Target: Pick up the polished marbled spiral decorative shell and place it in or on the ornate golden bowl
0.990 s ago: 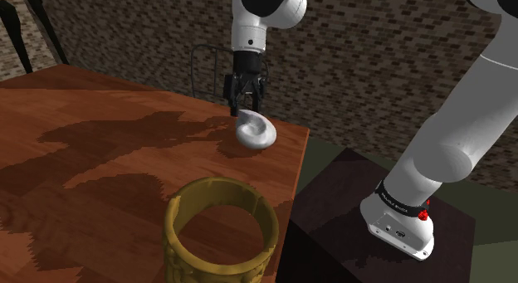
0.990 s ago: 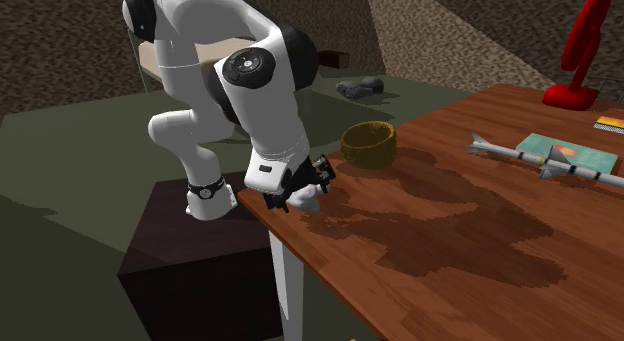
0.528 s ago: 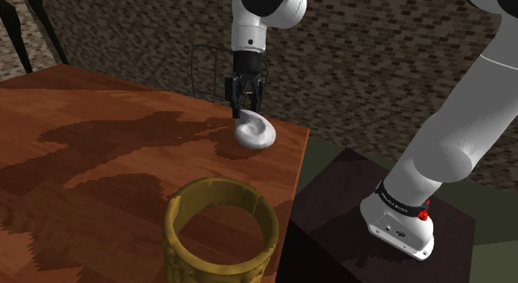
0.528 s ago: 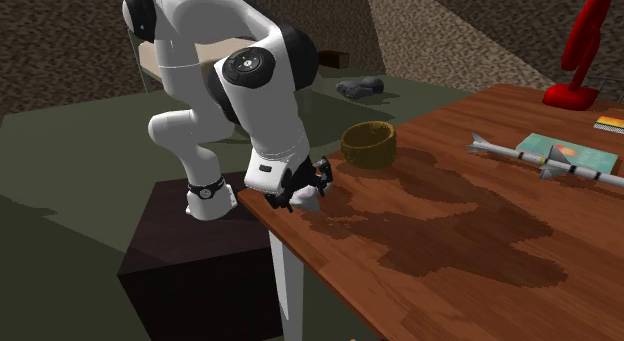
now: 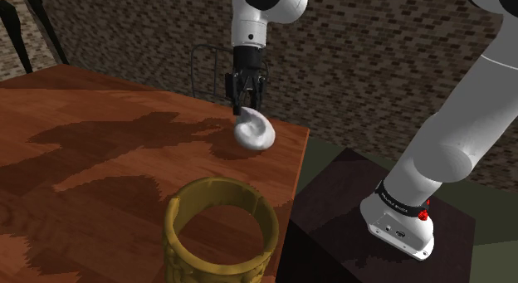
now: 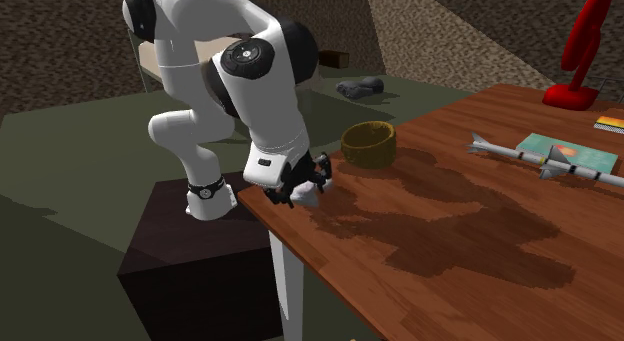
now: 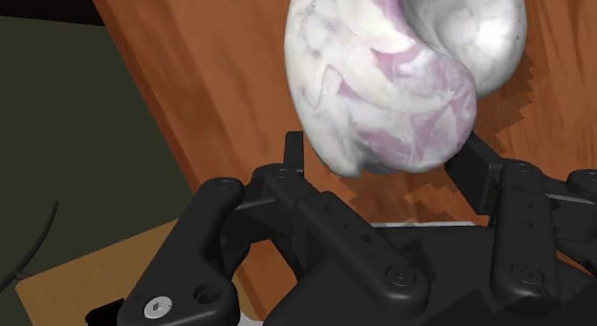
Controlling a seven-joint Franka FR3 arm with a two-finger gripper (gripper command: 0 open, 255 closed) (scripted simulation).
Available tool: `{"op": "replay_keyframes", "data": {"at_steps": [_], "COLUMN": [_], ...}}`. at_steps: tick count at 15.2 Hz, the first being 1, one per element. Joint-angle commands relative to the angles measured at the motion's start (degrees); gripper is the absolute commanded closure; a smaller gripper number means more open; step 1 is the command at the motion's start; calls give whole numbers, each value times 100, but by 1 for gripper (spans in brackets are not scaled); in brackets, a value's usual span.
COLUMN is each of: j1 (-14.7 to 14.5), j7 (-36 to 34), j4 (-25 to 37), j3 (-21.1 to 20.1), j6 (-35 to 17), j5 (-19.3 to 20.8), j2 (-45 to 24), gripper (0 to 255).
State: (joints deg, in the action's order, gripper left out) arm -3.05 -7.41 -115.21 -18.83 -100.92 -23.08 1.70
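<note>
Now, in the shoulder view we see the shell [image 5: 253,132], a pale, glossy white lump with a rounded belly. It is near the edge of the wooden counter [image 5: 100,157] on that view's right, beyond the golden bowl [image 5: 178,240] and apart from it. The end effector [image 5: 247,109] comes straight down onto its top, clamped on it; whether the shell touches the wood we cannot tell. A dark band [image 5: 398,208] at the arm's base carries pale lettering too small to read.

From the second exterior view the shell is at the counter's corner nearest the stand [image 6: 170,259], the bowl further along the counter.

Through the wrist view its surface is marbled white with mauve patches, polished, and the black fingers [image 7: 294,154] pinch its narrower end from both sides.
</note>
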Motion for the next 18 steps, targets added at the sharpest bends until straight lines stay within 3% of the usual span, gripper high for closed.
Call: {"op": "replay_keyframes", "data": {"at_steps": [1,18], "j1": [4,50], "j7": [-40,-428], "j4": [98,1246], "j3": [5,67], "j6": [130,1337], "j5": [0,20], "j2": [36,158], "gripper": [255,255]}}
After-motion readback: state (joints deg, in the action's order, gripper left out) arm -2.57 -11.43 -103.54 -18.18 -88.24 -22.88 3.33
